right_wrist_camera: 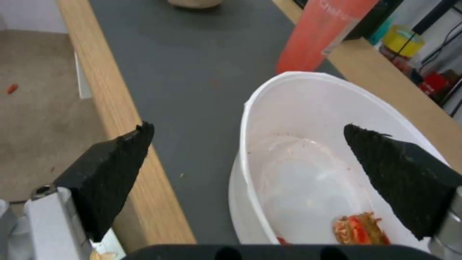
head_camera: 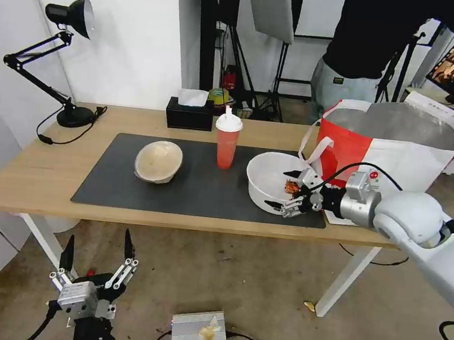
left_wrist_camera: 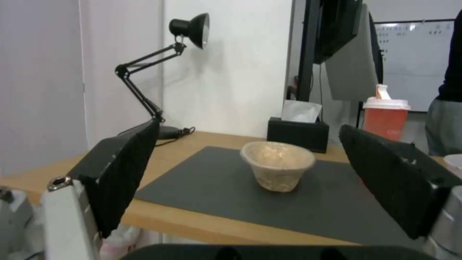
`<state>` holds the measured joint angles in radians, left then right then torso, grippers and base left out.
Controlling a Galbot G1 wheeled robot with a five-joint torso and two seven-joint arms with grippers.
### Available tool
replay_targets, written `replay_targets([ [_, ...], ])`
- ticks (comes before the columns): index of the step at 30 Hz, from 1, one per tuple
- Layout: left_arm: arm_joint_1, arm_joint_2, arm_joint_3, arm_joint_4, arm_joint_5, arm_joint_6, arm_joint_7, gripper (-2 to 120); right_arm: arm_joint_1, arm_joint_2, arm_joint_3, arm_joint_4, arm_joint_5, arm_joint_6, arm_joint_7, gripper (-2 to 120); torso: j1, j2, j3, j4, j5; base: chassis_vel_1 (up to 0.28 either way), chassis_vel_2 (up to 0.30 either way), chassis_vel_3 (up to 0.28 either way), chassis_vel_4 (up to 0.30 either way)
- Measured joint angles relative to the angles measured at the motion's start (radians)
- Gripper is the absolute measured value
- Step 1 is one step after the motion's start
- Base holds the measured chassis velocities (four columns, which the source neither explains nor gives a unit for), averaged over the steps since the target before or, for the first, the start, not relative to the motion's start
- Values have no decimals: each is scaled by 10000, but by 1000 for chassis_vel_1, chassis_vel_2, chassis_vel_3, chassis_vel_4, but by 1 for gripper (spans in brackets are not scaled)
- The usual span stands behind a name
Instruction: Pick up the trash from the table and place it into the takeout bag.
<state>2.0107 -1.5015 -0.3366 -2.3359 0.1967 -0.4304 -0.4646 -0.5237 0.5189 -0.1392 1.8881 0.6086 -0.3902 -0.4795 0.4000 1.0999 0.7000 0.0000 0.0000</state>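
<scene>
On the dark mat of the table (head_camera: 31, 182) stand a beige pulp bowl (head_camera: 158, 161) (left_wrist_camera: 278, 164), a tall red drink cup (head_camera: 227, 137) (left_wrist_camera: 385, 115) (right_wrist_camera: 321, 34) with a white lid, and a white plastic bowl (head_camera: 269, 180) (right_wrist_camera: 313, 162) holding red food scraps (right_wrist_camera: 358, 229). My right gripper (head_camera: 284, 189) (right_wrist_camera: 245, 169) is open and straddles the white bowl's near rim, one finger over the inside, one outside. The takeout bag (head_camera: 397, 144), white with a red panel, stands open just right of that bowl. My left gripper (head_camera: 99, 246) (left_wrist_camera: 248, 173) is held open in front of the table's front edge, above the height of its top.
A black tissue box (head_camera: 189, 113) (left_wrist_camera: 298, 133) sits behind the mat and a black desk lamp (head_camera: 60, 60) (left_wrist_camera: 158, 72) at the far left corner. A person in dark clothes stands behind the bag. A metal box (head_camera: 198, 329) and cables lie on the floor.
</scene>
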Motion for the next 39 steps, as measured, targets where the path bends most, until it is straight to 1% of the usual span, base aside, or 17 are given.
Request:
replay_targets([
  [7,13,-12,11,6,35,-16,-11,100,106,-37,-181,-79,-181,-1,-161,100,0,1,0,0,0,0,0,0,0],
  [11,-9,-39,-1,61,76,-20,-28,100,411,74,-628,-466,-440,-2,-274,100,0,1,0,0,0,0,0,0,0],
  [21,61,-128,-36,102,153,-39,-48,100,888,270,-1055,-951,-578,-6,-359,100,0,1,0,0,0,0,0,0,0],
  [39,70,-215,2,99,145,-62,-75,100,1393,481,-1509,-1442,-783,-118,-487,100,0,1,0,0,0,0,0,0,0],
])
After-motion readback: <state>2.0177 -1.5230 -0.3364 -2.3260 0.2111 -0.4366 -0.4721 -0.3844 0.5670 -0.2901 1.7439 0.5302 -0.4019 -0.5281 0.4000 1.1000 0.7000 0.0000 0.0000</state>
